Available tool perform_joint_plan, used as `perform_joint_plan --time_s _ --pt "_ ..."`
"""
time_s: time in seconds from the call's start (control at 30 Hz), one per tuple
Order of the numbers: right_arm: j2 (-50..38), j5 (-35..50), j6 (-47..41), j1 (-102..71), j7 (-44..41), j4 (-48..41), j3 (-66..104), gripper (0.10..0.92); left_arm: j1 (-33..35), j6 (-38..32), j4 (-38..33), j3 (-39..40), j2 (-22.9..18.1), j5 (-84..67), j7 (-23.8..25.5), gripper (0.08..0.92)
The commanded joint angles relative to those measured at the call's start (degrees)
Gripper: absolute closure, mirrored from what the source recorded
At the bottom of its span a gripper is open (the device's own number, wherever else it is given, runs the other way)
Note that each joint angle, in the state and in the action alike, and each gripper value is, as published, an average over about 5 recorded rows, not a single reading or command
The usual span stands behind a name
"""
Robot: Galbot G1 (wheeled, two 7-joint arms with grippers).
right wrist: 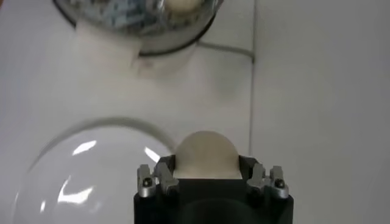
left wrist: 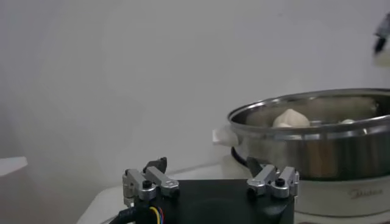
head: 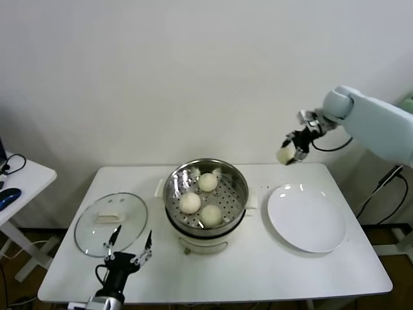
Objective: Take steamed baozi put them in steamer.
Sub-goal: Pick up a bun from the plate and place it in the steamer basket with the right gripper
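The steel steamer [head: 175, 178] stands mid-table on its white cooker base and holds three cream-white baozi [head: 207, 181], [head: 190, 203], [head: 211, 215]. My right gripper [head: 288, 154] is raised above the table's far right, near the back edge of the white plate, and is shut on the fourth baozi [right wrist: 204, 154]. In the right wrist view the steamer [right wrist: 106, 22] lies farther off. My left gripper [head: 129, 247] is open and empty, held well above the table's front left; in its wrist view [left wrist: 207, 170] the steamer [left wrist: 317, 143] shows beyond it.
A bare white plate [head: 306, 218] lies right of the steamer; it also shows in the right wrist view [right wrist: 79, 173]. The round glass lid [head: 111, 224] lies left of the steamer, just behind my left gripper. A side table [head: 16, 177] stands at far left.
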Motion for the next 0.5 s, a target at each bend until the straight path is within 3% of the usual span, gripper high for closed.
perform_joint_plan --time_s 0.03,0.5 --pt "9.86 27.25 -8.6 14.14 2.7 7.11 -16.13 0.347 -0.54 0.05 -0.28 1.31 -0.1 0.68 0.01 0.177" --pt "14.99 30.61 -12.5 13.43 7.18 17.62 -23.74 0.348 -0.7 -0.61 -0.58 1.72 -0.37 0.84 -0.23 0.177"
